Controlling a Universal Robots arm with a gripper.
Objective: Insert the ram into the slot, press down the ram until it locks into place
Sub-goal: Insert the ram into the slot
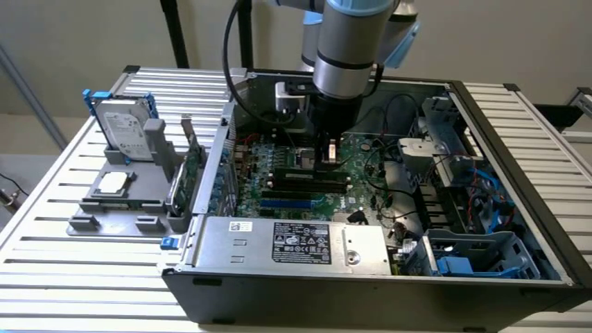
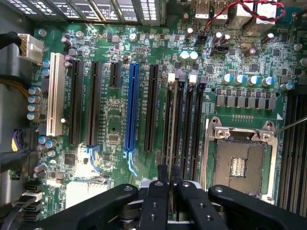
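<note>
Inside the open computer case, my gripper [image 1: 328, 158] reaches straight down onto the motherboard [image 1: 361, 198]. In the wrist view the two black fingertips [image 2: 162, 173] stand close together, and the gripper [image 2: 169, 173] is shut on the ram [image 2: 171, 125]. I see the ram edge-on as a thin strip running away from the fingers. It stands upright along the slot [image 2: 166, 115], one of several long black sockets side by side, with a pale end clip at its far end. How deep the ram sits in the slot I cannot tell. In the exterior view the black sockets [image 1: 310, 182] lie just beneath the gripper.
A blue socket [image 2: 132, 112], black expansion sockets and a white one [image 2: 55, 93] lie beside the memory sockets. The processor socket [image 2: 238, 163] is on the other side. The silver power supply [image 1: 287, 243] sits at the case front. A grey tray with a hard drive [image 1: 125, 132] and an expansion card [image 1: 190, 173] stands at the exterior view's left.
</note>
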